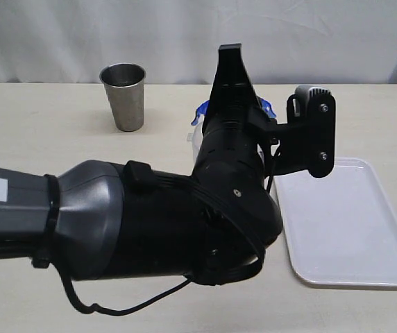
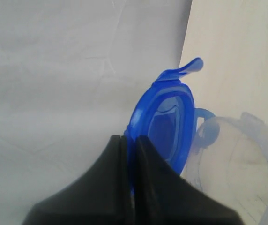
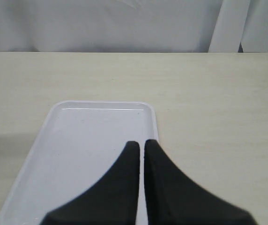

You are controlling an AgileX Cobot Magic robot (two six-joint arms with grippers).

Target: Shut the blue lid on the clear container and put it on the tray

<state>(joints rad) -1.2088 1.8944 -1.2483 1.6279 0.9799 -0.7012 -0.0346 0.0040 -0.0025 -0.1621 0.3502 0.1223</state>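
Left arm reaches across mid-counter and blocks most of the exterior view.

Left claw (image 2: 130, 138): fingers nearly together, pinched on the rim of the blue lid (image 2: 164, 126). A strip of blue shows in the slit between them.

The lid stands tilted at the edge of the clear container's (image 2: 246, 159) open mouth, not seated flat. One flap sticks out free. Whether the lid touches the rim, I cannot tell.

The container sits on the counter (image 1: 53, 132) behind the left arm, between a steel cup (image 1: 123, 96) and the white tray (image 1: 351, 222), close to the tray's far-left corner. Only a sliver of it shows from outside.

Right claw (image 3: 137, 143): fingers closed to a thin slit, holding nothing, held up short of the tray.

The cup is upright, well apart from the tray.
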